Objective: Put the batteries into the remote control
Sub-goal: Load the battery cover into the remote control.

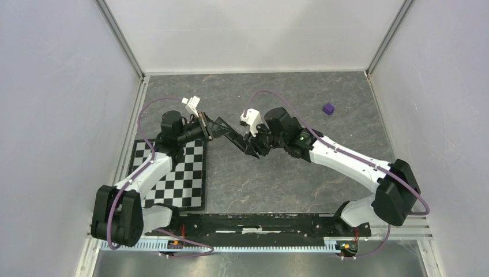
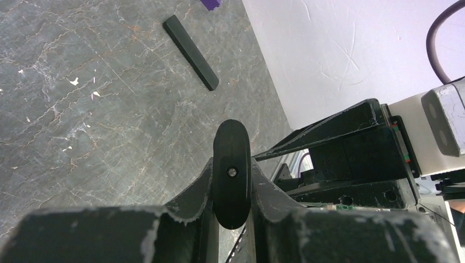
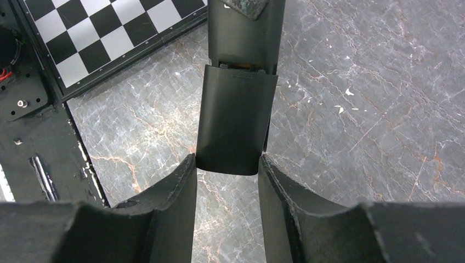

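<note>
Held the remote control [image 1: 228, 131] aloft just beyond the checkerboard mat's [image 1: 179, 173] far right corner, one end clamped in the nearly closed left gripper [image 1: 206, 128]. Bracketed the battery cover [image 3: 236, 120], a narrow gap at its seam, within the half-spread right gripper [image 3: 226, 164], fingers [image 3: 175, 192] touching both edges.

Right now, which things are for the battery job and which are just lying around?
For the job: slim black bar remote control, held in the left fingers; its small black battery cover, held between the right fingers. No batteries in view.
Just lying about: small purple cube; second slim black bar; black-and-white checkered board.
</note>
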